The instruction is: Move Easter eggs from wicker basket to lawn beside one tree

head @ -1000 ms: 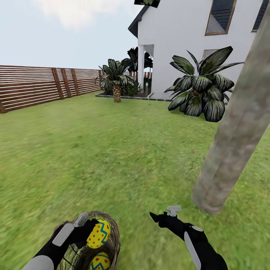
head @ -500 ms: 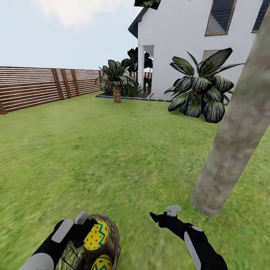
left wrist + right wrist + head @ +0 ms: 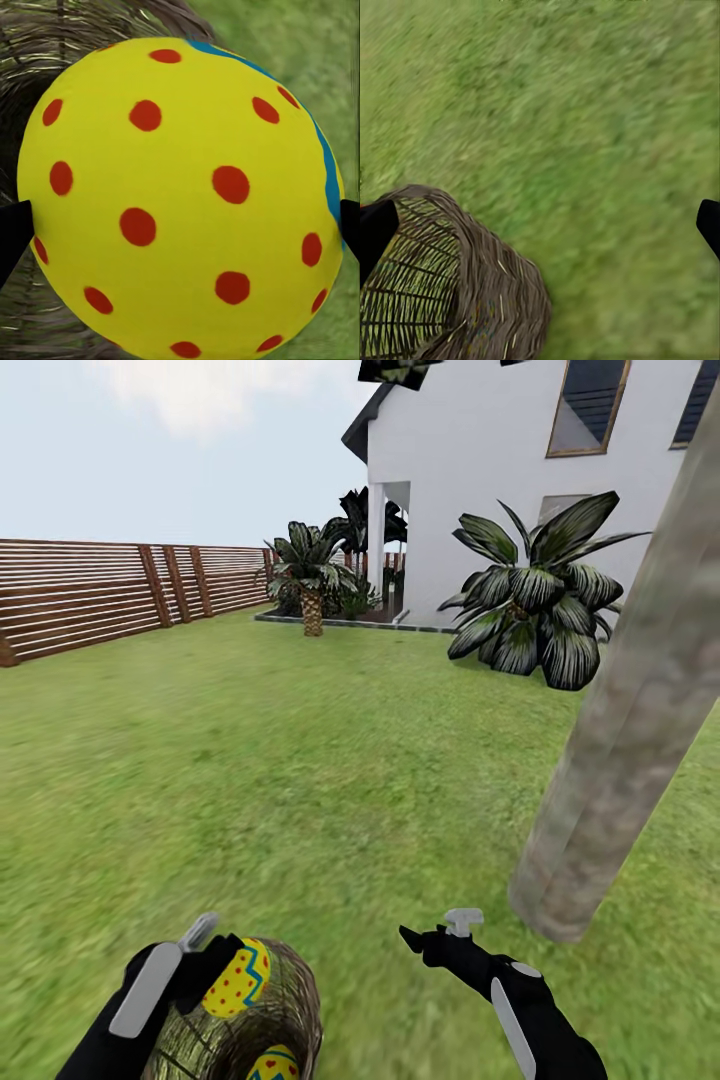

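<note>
An Easter egg point(image 3: 237, 977) is pinched in the left pincer point(image 3: 205, 970), just above the rim of the wicker basket point(image 3: 285, 1000), which is seen at the lower edge of the head view on the lawn point(image 3: 300, 780). In the left wrist view the egg point(image 3: 180, 199) is gripped between the two dark fingertips point(image 3: 13, 232) at its sides, with basket weave behind it. A second egg point(image 3: 272, 1064) is seen lying inside the basket; whether a third lies beneath cannot be told. The right pincer point(image 3: 440, 930) is held spread and empty above the grass, between the basket and the tree point(image 3: 600, 780), whose thick mottled trunk meets the lawn nearby. In the right wrist view the basket's woven wall point(image 3: 472, 277) is seen beside open grass.

The step in hand is judged to be the lifting-out of an egg. For the next move, the egg is to be carried clear of the rim, swung toward the foot of the trunk, lowered until the grass is met, and only then released, so that rolling is avoided.
</note>
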Controlling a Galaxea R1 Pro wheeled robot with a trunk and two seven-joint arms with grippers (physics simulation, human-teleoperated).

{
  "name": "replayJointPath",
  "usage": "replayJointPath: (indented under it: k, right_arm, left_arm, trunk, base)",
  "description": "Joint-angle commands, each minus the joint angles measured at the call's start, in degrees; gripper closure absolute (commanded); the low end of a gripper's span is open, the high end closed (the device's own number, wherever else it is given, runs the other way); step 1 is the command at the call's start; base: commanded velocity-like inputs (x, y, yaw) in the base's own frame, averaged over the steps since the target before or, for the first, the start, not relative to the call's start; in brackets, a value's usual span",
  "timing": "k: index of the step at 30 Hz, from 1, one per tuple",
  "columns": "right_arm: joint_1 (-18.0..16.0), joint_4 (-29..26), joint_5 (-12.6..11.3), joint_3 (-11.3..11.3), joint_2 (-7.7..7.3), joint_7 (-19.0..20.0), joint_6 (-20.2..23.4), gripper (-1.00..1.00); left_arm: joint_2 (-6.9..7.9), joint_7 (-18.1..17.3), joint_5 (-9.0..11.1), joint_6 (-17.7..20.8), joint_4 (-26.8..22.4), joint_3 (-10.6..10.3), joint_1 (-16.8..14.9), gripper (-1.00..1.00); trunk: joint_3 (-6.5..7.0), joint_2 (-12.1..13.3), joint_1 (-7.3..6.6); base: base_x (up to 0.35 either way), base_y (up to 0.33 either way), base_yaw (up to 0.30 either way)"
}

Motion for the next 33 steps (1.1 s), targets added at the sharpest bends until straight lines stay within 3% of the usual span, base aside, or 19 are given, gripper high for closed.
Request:
replayJointPath:
  k: [1,33]
  right_arm:
    - [-0.03,-0.06,-0.48,-0.23,0.06,0.24,0.55,-1.0]
    - [-0.03,-0.06,-0.48,-0.23,0.06,0.24,0.55,-1.0]
  left_arm:
    - [-0.02,0.75,0.53,0.09,-1.03,0.03,0.46,1.0]
    - [0.03,1.23,0.71,0.16,-2.62,0.03,1.38,1.0]
  trunk:
    - [0.13,0.39,-0.23]
    - [5.87,13.22,-7.26]
  base:
    - [0.0,0.0,0.0]
    - [0.0,0.0,0.0]
